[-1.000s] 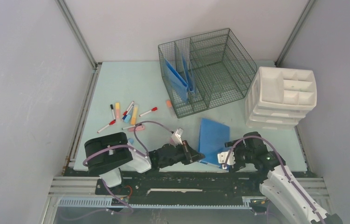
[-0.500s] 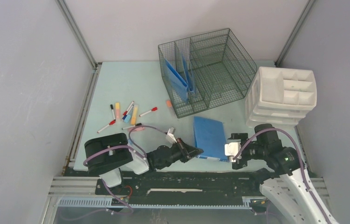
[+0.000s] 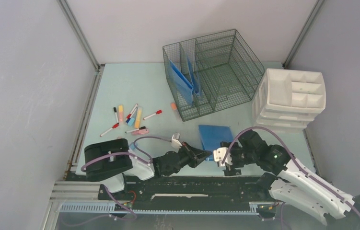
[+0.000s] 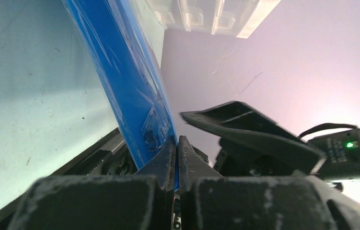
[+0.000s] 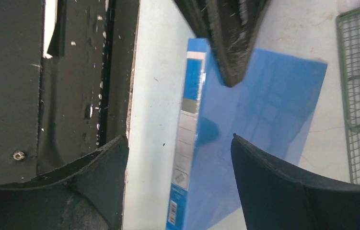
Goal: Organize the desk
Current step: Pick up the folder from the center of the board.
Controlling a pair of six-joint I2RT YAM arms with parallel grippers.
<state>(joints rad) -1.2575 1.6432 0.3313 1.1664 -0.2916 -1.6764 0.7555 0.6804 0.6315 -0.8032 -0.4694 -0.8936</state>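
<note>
From above, the blue folder (image 3: 216,136) sits low on the pale green bench (image 3: 130,86), just right of centre. It is tilted, with its near edge lifted off the surface. My left end effector (image 3: 204,155) meets that edge from the left. My right end effector (image 3: 222,157) sits just beside it, at lower centre. The wire basket (image 3: 211,72), at upper centre, holds other blue folders upright.

In the left wrist view, my left fingers are pinched flat together on the thin edge of the folder (image 4: 130,86), which rises toward the upper left.

In the right wrist view, my right end effector (image 5: 178,141) is spread wide, straddling the labelled spine (image 5: 187,129) without touching it. The folder looks light, glossy and bendy. I judge it would sag and slip from an edge pinch, so the stiffer spine is the better hold.
</note>
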